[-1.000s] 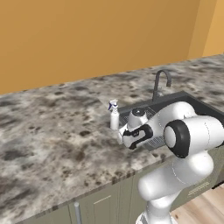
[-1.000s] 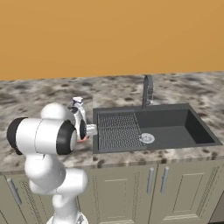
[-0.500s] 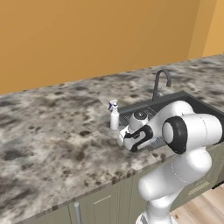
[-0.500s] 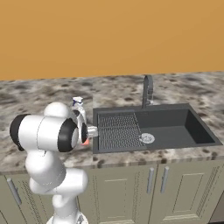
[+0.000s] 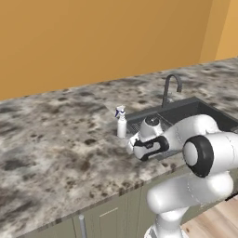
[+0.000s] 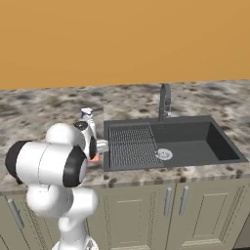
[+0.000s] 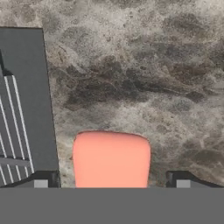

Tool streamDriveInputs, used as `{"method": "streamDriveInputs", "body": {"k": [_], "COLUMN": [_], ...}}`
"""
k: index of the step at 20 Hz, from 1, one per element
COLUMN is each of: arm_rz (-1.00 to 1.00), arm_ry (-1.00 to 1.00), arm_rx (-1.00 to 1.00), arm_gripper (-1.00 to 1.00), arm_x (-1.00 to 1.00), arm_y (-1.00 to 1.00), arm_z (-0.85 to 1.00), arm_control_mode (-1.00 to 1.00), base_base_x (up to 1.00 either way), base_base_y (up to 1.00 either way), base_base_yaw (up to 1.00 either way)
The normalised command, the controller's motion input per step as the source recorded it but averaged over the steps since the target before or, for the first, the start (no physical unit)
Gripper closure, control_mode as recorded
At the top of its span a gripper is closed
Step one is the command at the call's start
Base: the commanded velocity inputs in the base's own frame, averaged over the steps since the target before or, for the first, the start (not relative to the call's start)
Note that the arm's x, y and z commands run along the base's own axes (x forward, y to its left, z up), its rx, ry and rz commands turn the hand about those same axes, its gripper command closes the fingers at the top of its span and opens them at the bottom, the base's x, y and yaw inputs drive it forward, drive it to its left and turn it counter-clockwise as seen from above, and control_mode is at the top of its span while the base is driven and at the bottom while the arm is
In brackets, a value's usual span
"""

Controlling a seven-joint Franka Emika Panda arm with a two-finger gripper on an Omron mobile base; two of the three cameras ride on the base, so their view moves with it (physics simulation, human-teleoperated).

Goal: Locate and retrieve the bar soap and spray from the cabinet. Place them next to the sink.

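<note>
The white spray (image 5: 121,122) with its blue-grey nozzle stands upright on the counter just left of the sink (image 5: 186,104), and appears again behind the arm (image 6: 87,117). The salmon-pink bar soap (image 7: 111,159) lies between my fingertips, a small gap on each side, over the speckled counter beside the sink's rim (image 7: 26,87). A sliver of the bar soap (image 6: 94,157) peeks out under the hand. My gripper (image 7: 112,181) is open, low over the counter edge (image 5: 132,148) in front of the spray. The cabinet is in view below the counter.
The dark gooseneck faucet (image 6: 165,100) rises behind the basin, whose ribbed drainboard (image 6: 131,146) is on the left. Speckled counter (image 5: 56,139) stretches far to the left. Base cabinet doors (image 6: 195,205) sit below. An orange wall runs behind.
The hand with the soap has sunk slightly toward the counter in front of the spray. The spray has stayed where it was.
</note>
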Motion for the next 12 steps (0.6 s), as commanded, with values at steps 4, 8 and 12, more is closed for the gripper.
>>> {"method": "streamDriveInputs", "body": {"k": [4, 8, 12], "arm_rz": [0.01, 0.0, -0.01], "arm_ry": [0.12, 0.12, 0.05], "arm_rx": [0.0, -0.02, 0.0], "arm_gripper": [-1.0, -1.0, -1.0], "arm_x": [-0.26, -0.06, -0.45], "arm_y": [-0.03, 0.15, 0.12], "arm_z": [1.0, 1.0, 0.49], "arm_control_mode": [-1.0, -1.0, -1.0], "base_base_x": [0.0, 0.0, 0.0], "base_base_y": [0.0, 0.0, 0.0], "base_base_yaw": [0.0, 0.0, 0.0]}}
